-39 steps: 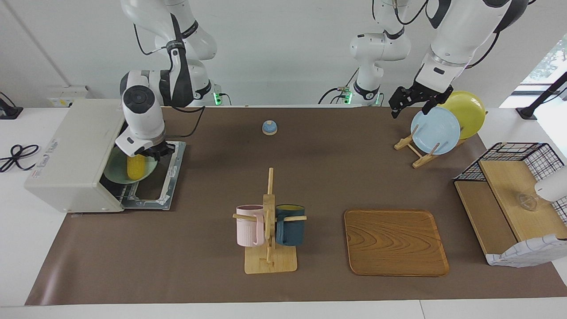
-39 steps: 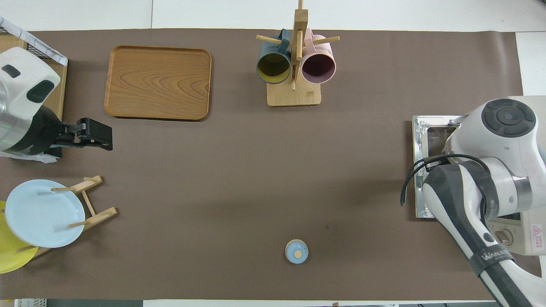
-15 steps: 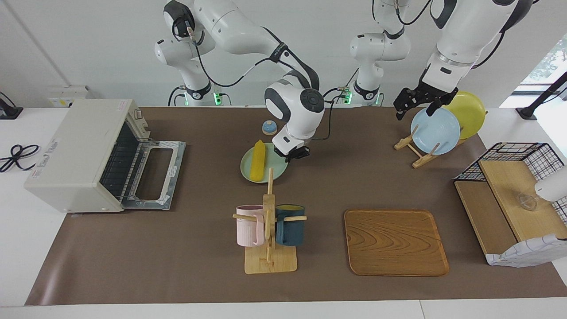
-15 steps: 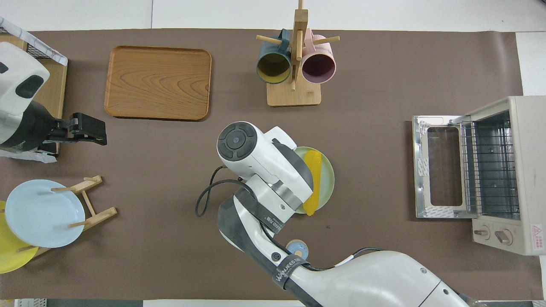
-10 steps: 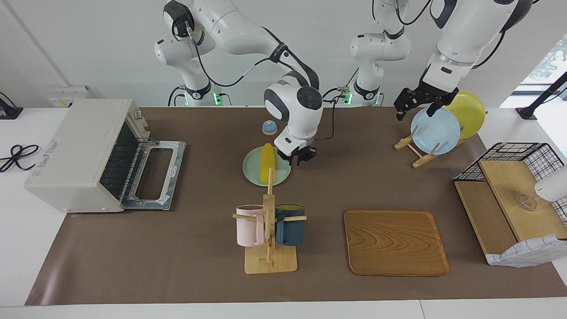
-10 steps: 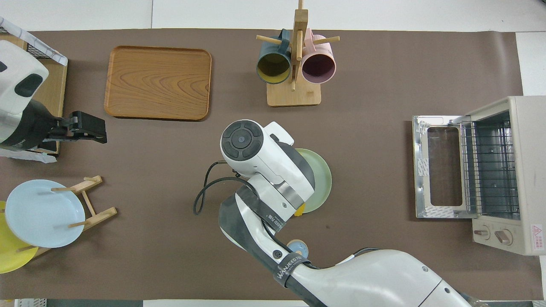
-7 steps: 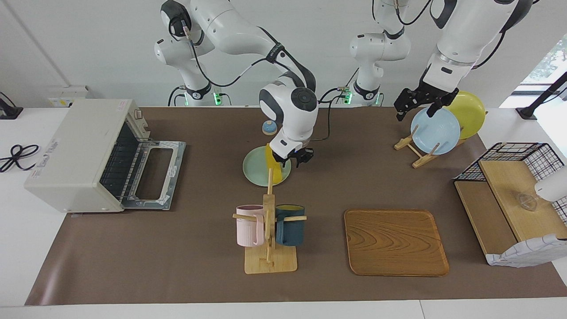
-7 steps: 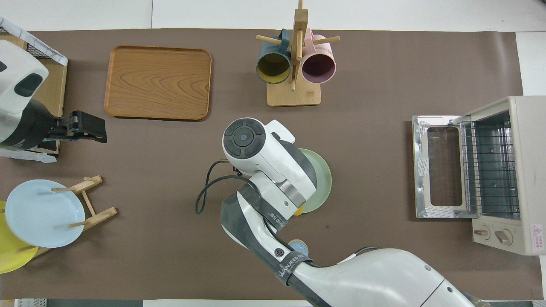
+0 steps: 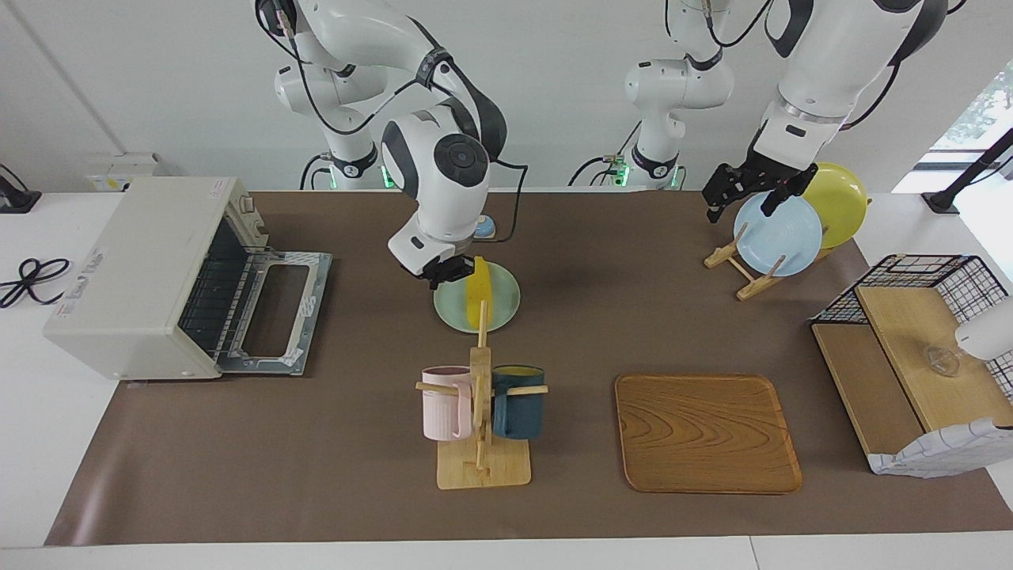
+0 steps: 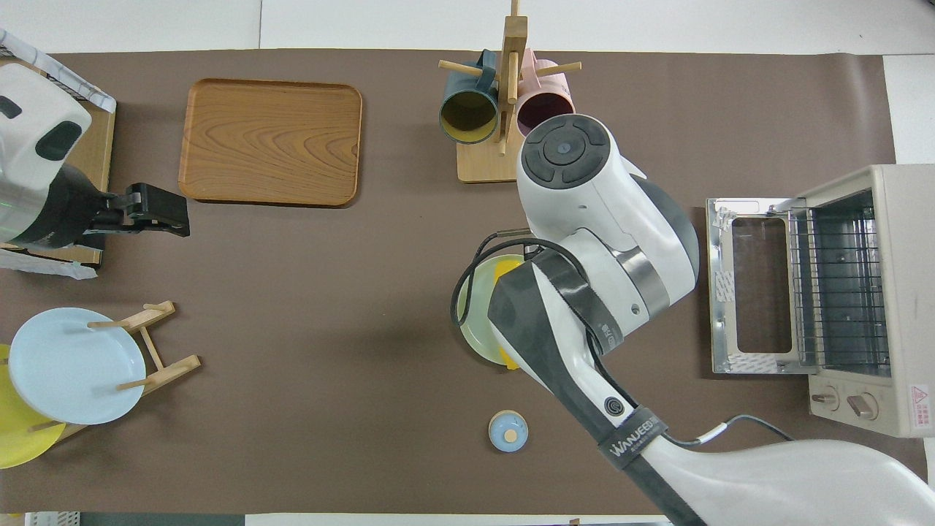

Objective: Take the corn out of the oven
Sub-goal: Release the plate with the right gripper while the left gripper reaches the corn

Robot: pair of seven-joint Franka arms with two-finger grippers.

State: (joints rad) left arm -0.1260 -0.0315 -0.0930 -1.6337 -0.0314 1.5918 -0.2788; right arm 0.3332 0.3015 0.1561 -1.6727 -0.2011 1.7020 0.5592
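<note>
The corn [image 9: 476,294] lies on a pale green plate [image 9: 453,307] in the middle of the table, outside the oven [image 9: 134,273]. The oven stands at the right arm's end with its door [image 9: 273,313] folded down and its rack bare. My right gripper [image 9: 444,271] hangs shut just over the plate's oven-side edge, beside the corn, with nothing in it. In the overhead view the right arm covers most of the plate [image 10: 473,321], and only bits of the corn [image 10: 504,272] show. My left gripper [image 9: 742,194] waits open high between the plate rack and the wooden tray.
A wooden mug rack [image 9: 481,412] with a pink and a dark blue mug stands just beside the plate, farther from the robots. A wooden tray [image 9: 707,431], a rack with a blue plate [image 9: 779,233] and a yellow one, a wire shelf [image 9: 910,348] and a small blue knob [image 10: 508,431] are also on the table.
The plate with the corn came out of the oven to the table's middle. In the last second the right gripper let go, rose and swung over the plate toward the oven.
</note>
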